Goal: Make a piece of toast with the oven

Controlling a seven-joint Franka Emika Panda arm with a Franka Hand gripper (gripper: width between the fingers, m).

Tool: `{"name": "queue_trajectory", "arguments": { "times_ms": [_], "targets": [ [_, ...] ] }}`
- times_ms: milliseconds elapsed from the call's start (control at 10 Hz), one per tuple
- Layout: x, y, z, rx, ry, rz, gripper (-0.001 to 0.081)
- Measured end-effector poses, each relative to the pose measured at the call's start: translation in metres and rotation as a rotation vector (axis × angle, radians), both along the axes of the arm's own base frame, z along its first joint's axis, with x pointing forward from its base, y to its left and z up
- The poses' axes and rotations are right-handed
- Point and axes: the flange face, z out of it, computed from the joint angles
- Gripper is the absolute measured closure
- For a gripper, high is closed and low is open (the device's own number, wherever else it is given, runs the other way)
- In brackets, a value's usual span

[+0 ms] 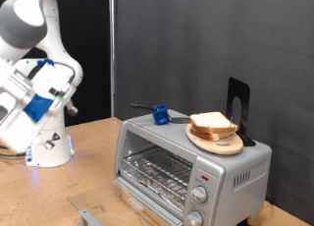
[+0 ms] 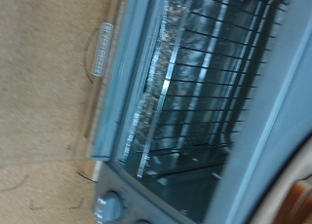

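Note:
The silver toaster oven [image 1: 186,167] stands at the exterior view's lower right. Its glass door [image 1: 98,208] is folded down open, and the wire rack [image 1: 157,172] inside is bare. Slices of pale bread [image 1: 212,124] with tan crust lie stacked on a round wooden plate [image 1: 218,141] on top of the oven. My arm's hand [image 1: 25,100] is raised at the exterior view's left edge, well away from the oven and the bread; its fingers are open. The wrist view shows the oven's open front [image 2: 195,97], rack, brand badge and a knob [image 2: 112,205], with no fingers.
A blue-handled tool [image 1: 159,113] and a black upright bookend [image 1: 238,110] also sit on the oven's top. The arm's white base [image 1: 49,147] stands on the wooden table [image 1: 88,177] at the left. A dark curtain hangs behind.

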Motion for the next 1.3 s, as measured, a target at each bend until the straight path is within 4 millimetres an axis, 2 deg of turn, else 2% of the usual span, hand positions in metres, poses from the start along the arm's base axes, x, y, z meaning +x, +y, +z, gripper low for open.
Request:
{"name": "queue_trajectory", "arguments": {
  "times_ms": [300, 400, 500, 700, 900, 1200, 1300],
  "targets": [
    [0.005, 0.034, 0.047, -0.050, -0.060, 0.039, -0.0003],
    [0.003, 0.040, 0.055, -0.058, -0.069, 0.033, -0.0003],
    [0.003, 0.039, 0.053, -0.058, -0.065, 0.034, -0.0003],
    [0.004, 0.045, 0.059, -0.065, -0.158, 0.110, -0.0003],
    [0.001, 0.071, 0.085, -0.083, -0.214, 0.186, -0.0003],
    [-0.002, 0.117, 0.121, -0.200, -0.242, 0.302, -0.0003],
    [-0.003, 0.124, 0.126, -0.238, -0.232, 0.325, -0.0003]
  ]
}}
